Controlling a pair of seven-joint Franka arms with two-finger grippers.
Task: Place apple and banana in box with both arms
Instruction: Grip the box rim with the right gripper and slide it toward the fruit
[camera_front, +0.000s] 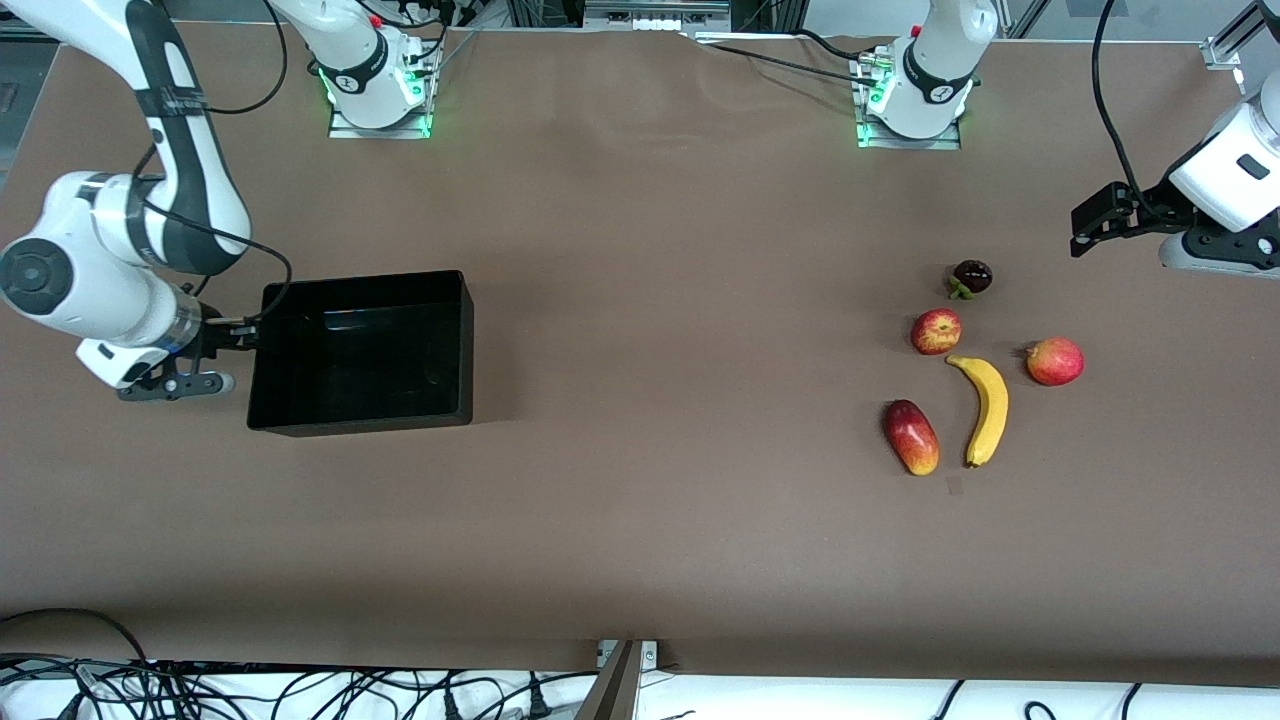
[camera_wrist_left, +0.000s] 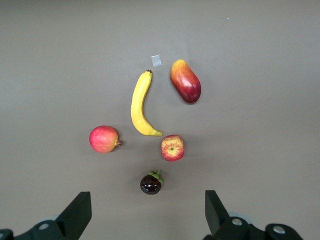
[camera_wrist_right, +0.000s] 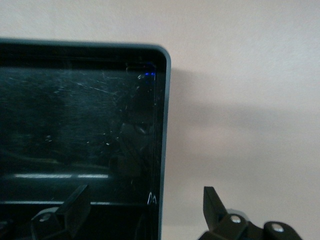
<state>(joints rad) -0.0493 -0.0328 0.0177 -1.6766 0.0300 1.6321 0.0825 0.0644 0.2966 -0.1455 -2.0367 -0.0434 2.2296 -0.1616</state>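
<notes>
right gripper (camera_front: 225, 345) sits at the middle left of the front view, at the short wall of the box (camera_front: 455, 345). in the right wrist view its fingers stand apart astride that wall, one inside the box (camera_wrist_right: 162, 125) and one outside, not yet closed on it. that thin rim looks like the natural place to pinch.

the box lies left of centre, open-topped, glossy black, and nothing shows inside it but scuffs and reflections. judged stiff and light, yet slick; a grip on one wall may let it swing if dragged.

the fruit sits well apart from the box, right of centre. going rightward: an oval red-yellow fruit (camera_front: 911, 437), then the apple (camera_front: 936, 331) above it in the frame, with a small dark fruit (camera_front: 971, 277) higher still. the banana (camera_front: 985, 410) lies just beside the apple, its upper end close to it but apart as far as i can tell. a smoother red fruit (camera_front: 1055, 361) is last.

apple: judged firm, light, round, likely to roll; take it across the widest part. banana: softer skin, bruises; take it mid-length across the curve.

left gripper (camera_front: 1090, 228) hangs at the upper right of the front view, over bare table (camera_front: 640, 560) near the fruit. in the left wrist view the fingers (camera_wrist_left: 77, 212) are spread wide and hold nothing.
</notes>
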